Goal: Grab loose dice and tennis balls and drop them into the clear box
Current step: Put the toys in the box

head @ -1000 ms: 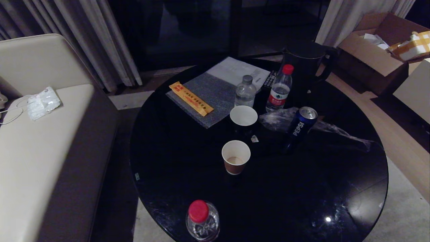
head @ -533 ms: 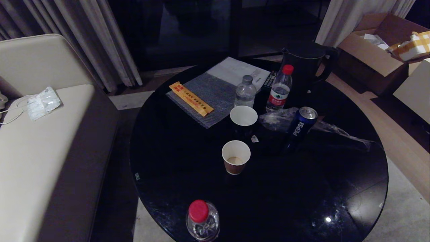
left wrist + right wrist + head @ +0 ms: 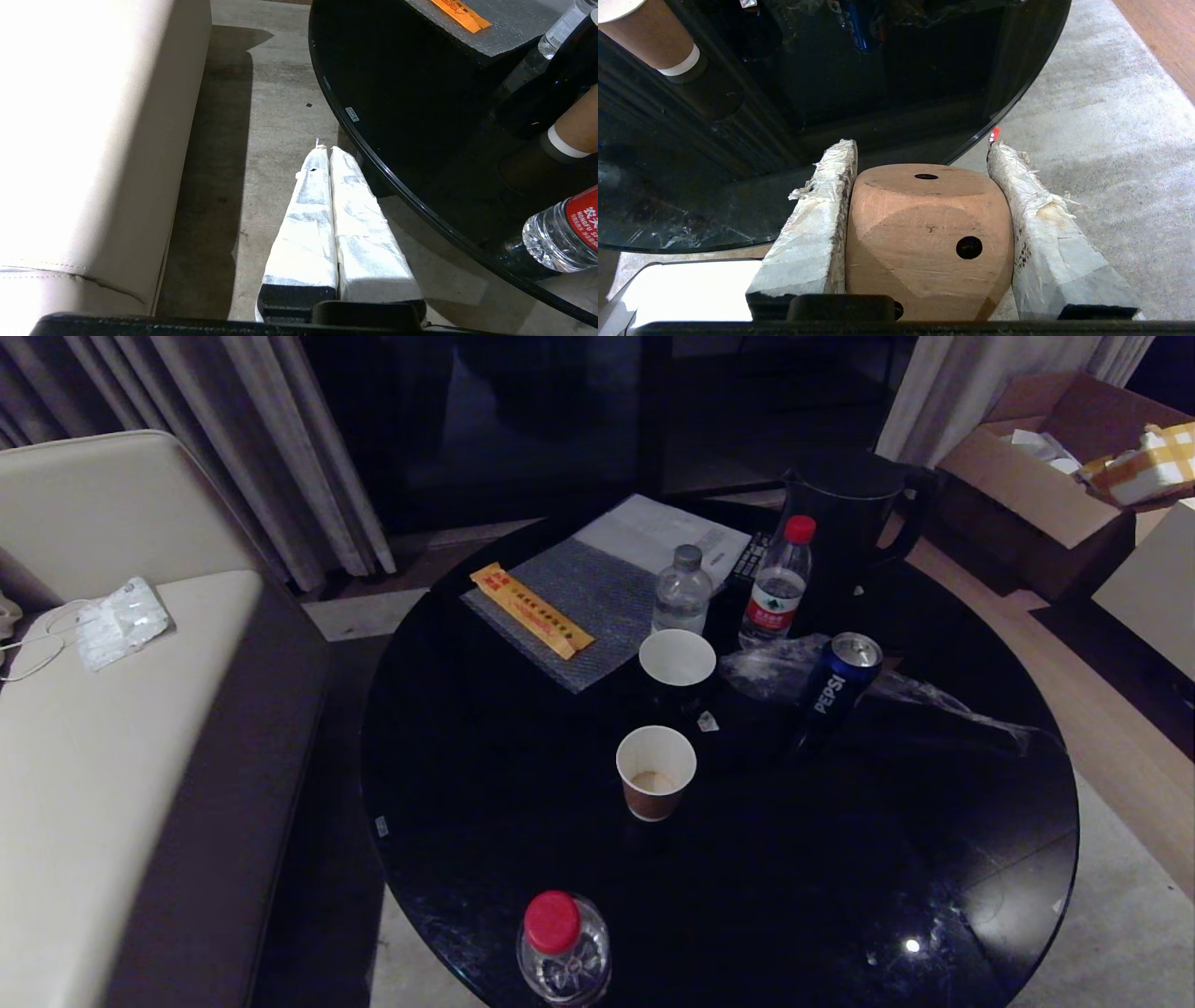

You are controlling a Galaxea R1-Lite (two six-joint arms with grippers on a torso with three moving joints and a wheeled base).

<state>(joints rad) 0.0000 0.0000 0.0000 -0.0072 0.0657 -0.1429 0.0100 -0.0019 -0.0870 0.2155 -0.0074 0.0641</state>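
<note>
Holding the tan wooden die (image 3: 929, 238) between its two padded fingers (image 3: 812, 224), the right gripper (image 3: 924, 158) stays high beside the near edge of the round black tabletop (image 3: 738, 205), above the grey carpet (image 3: 1101, 154). The die sits tight between the pads, with one dark pip on its upper face and two on the face toward the camera. A white surface (image 3: 691, 284) shows just under this gripper; I cannot tell what it is.

The left gripper (image 3: 325, 148) has its wrapped fingers pressed together with nothing between them. It hangs over the concrete floor (image 3: 275, 126), between the beige sofa (image 3: 93, 116) and the tabletop rim.

In the head view neither arm shows. On the tabletop stand a brown paper cup (image 3: 655, 773), a white-lined dark cup (image 3: 677, 665), a Pepsi can (image 3: 837, 683) upright beside crumpled clear plastic, two water bottles (image 3: 775, 584) behind, and one red-capped bottle (image 3: 563, 947) at the near edge. A grey padded mat (image 3: 583, 607) with an orange packet (image 3: 530, 609) lies farther back. Tennis balls and the clear box are in no view.
</note>
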